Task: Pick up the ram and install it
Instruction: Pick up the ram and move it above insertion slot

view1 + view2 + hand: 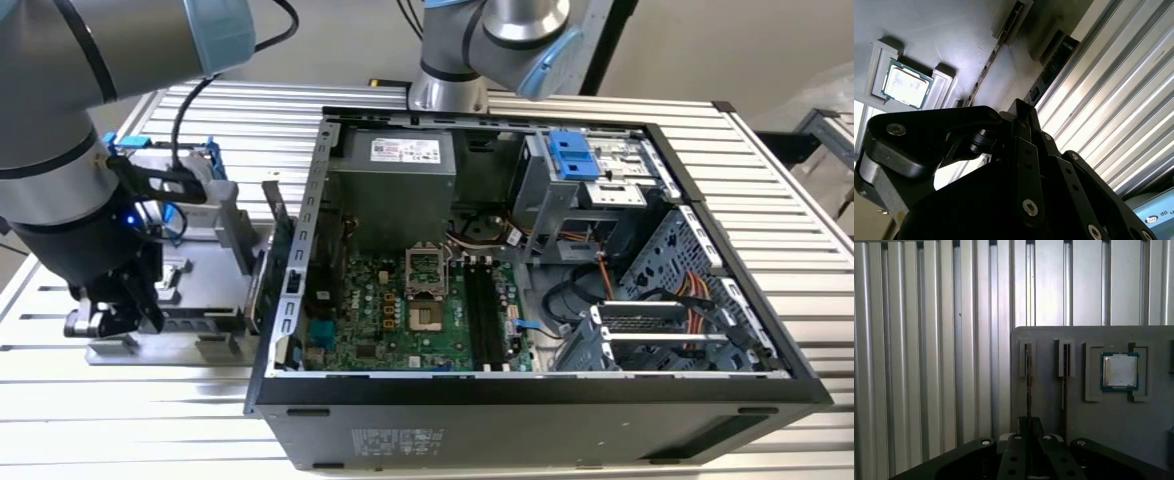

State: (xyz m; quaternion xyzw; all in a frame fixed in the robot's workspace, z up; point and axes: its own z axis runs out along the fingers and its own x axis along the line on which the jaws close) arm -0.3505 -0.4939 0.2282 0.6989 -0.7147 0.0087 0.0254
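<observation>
On the slatted table [801, 200], an open computer case [534, 395], toward the exterior view's right. Just beside it, toward the exterior view's left, a gray tray [187, 348] beneath the arm [54, 150]. Gripper [1029, 421] low over the tray, fingers pinched together on the ram [1028, 385], upright on edge in its slot. Second stick [1064, 375] in the neighbouring slot; processor chip [1120, 371] in a recess beyond.

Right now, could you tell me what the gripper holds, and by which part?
Cannot be told; the gripper is at the edge of the ram in its holder.
</observation>
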